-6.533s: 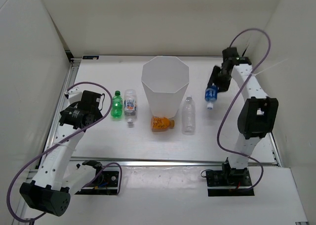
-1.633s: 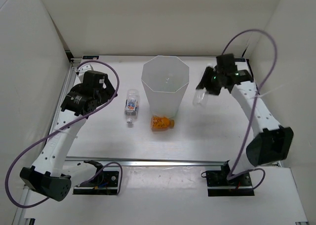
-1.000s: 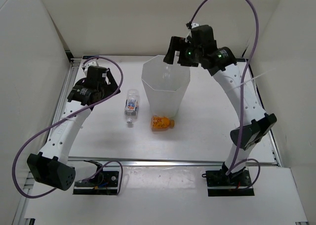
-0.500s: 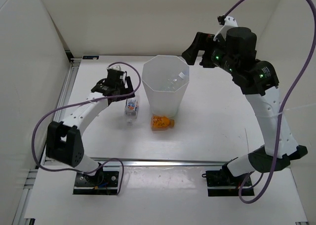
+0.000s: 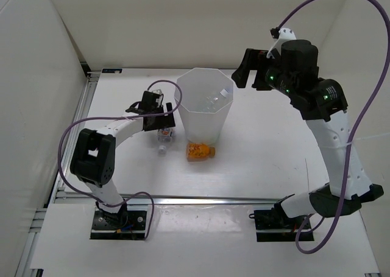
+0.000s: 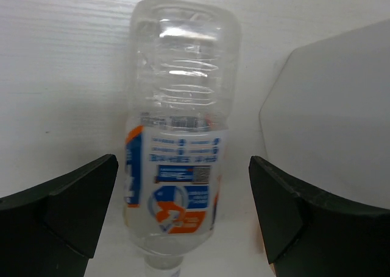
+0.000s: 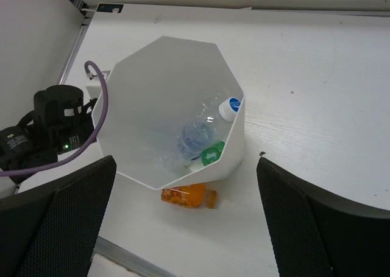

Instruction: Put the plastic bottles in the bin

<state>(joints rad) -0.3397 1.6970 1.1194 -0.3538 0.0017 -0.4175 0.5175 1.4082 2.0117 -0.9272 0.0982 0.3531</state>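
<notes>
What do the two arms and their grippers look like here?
The left arm and right arm have white links with black joint housings; a purple cable loops along each. Small green lights glow at the right wrist. The left gripper and right gripper have broad, black, wedge-shaped fingers; the right ones show a fine grid texture.

The right gripper [image 7: 186,160] hangs above the bin [image 7: 152,88], its fingers [image 7: 61,222] spread wide at both lower corners. Inside the bin lie a clear bottle with a blue label [image 7: 196,134] and a green bottle [image 7: 212,153] — cap upward. The orange bottle [image 7: 183,196] lies on the table [image 7: 317,76] just beside the bin's base — partly hidden by the rim.
</notes>
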